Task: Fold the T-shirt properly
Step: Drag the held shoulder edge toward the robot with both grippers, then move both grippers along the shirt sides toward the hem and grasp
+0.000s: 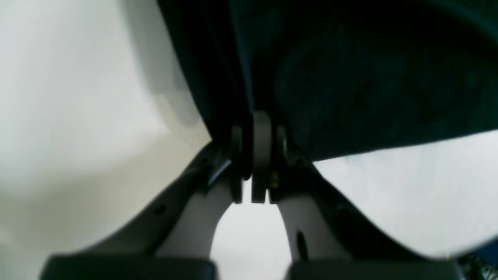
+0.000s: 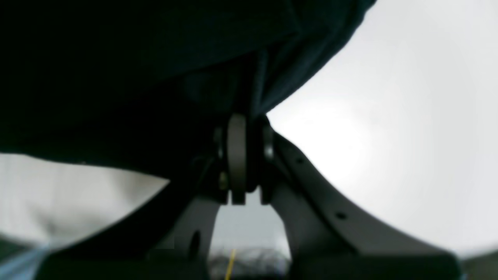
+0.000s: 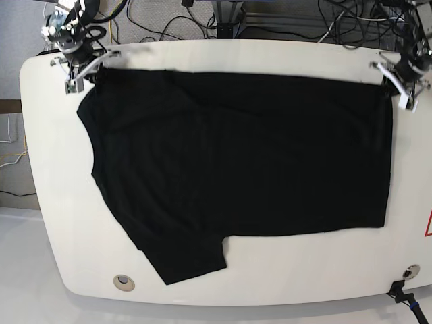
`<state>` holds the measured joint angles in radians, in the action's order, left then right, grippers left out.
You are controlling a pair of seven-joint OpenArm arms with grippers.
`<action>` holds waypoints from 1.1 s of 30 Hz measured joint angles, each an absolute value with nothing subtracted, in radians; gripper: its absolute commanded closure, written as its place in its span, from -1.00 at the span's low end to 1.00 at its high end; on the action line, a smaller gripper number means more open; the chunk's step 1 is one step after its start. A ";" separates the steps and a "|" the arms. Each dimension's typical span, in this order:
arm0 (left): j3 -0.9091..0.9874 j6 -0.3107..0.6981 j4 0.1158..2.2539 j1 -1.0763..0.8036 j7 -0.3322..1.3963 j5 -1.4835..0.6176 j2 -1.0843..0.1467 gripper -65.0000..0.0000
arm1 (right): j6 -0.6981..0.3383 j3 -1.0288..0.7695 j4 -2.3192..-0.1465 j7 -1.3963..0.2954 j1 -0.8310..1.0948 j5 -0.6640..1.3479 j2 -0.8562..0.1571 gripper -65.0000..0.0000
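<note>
The black T-shirt (image 3: 236, 162) lies spread flat over most of the white table (image 3: 54, 202), one sleeve pointing to the front left. No print shows on the upper side. My right gripper (image 3: 91, 71) is at the shirt's far left corner; in the right wrist view this gripper (image 2: 241, 128) is shut on an edge of the dark cloth (image 2: 116, 77). My left gripper (image 3: 393, 84) is at the shirt's far right corner; in the left wrist view this gripper (image 1: 258, 128) is shut on the cloth's edge (image 1: 369, 77).
Cables and a metal frame (image 3: 236, 17) lie behind the table's far edge. A round hole (image 3: 123, 282) sits near the front left edge and another (image 3: 410, 272) near the front right. Bare white table shows along the front and left.
</note>
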<state>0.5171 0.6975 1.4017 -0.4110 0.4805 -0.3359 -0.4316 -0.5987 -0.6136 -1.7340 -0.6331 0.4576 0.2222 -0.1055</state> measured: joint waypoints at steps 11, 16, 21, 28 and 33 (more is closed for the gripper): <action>0.552 0.696 1.531 -0.601 0.508 -0.322 -0.428 1.00 | -0.599 -0.614 -1.799 -0.658 0.567 0.223 -0.106 1.00; 0.551 0.696 1.531 -0.601 0.507 -0.322 -0.433 0.95 | -0.599 -0.614 -1.799 -0.657 0.568 0.224 -0.105 0.84; 0.552 0.689 1.531 -0.598 0.508 -0.311 -0.436 -0.24 | -0.598 -0.614 -1.799 -0.654 0.571 0.221 -0.106 -0.09; 0.587 0.697 1.539 -0.583 0.533 -0.305 -0.430 -0.42 | -0.603 -0.614 -1.866 -0.693 0.583 0.203 -0.105 -0.48; 0.636 0.699 1.618 -0.576 0.556 -0.284 -0.427 -0.42 | -0.603 -0.614 -1.931 -0.686 0.569 0.206 -0.104 -0.48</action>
<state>0.6357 0.6994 1.6176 -0.5758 0.5556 -0.2836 -0.4267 -0.6025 -0.6140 -1.9312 -0.6861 0.5686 0.2058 -0.1043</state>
